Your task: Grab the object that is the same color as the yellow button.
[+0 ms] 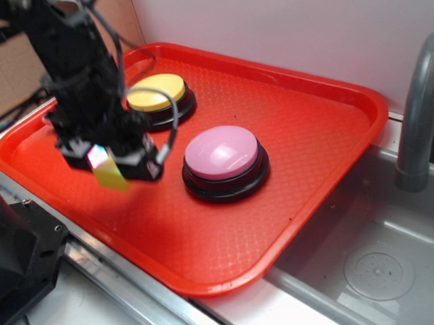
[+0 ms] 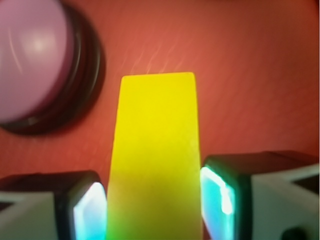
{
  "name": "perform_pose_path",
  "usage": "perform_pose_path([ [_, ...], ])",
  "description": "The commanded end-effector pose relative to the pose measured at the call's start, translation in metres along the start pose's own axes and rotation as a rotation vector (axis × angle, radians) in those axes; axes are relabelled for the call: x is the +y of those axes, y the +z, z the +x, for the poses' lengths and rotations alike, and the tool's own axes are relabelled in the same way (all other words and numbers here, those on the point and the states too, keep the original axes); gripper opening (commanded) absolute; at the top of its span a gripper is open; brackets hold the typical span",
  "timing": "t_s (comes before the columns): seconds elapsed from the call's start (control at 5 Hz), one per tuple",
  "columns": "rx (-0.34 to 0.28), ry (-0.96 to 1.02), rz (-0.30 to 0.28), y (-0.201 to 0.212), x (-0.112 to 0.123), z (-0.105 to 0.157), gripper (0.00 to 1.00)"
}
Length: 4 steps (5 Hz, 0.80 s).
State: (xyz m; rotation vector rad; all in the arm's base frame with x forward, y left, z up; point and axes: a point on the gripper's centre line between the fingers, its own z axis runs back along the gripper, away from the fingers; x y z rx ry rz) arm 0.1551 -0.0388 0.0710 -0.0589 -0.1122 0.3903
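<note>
My gripper (image 1: 112,168) is shut on the yellow wedge block (image 1: 110,176), which hangs just above the red tray (image 1: 226,233) left of centre. From the wrist, the yellow block (image 2: 155,155) fills the middle, squeezed between the two glowing pads (image 2: 90,212), and my gripper (image 2: 154,207) holds it over the tray floor. The yellow button (image 1: 156,92) sits on its black base at the tray's back left, behind my arm. It is out of the wrist view.
A pink-topped button (image 1: 222,152) on a black base stands mid-tray, right of the gripper, and shows as the pink button (image 2: 30,60) at the wrist view's upper left. A steel sink (image 1: 377,264) with a grey faucet (image 1: 418,113) lies right of the tray.
</note>
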Motion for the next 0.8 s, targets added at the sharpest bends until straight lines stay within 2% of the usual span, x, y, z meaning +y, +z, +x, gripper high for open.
perform_pose_path([
  [0.0,-0.106,-0.001,-0.083,0.082,0.02,0.042,0.0],
  [0.2,-0.118,-0.02,-0.129,0.104,0.034,0.045,0.0],
  [0.4,-0.124,-0.029,-0.098,0.11,0.036,0.044,0.0],
  [0.6,-0.074,-0.018,-0.039,0.107,0.033,0.041,0.0],
])
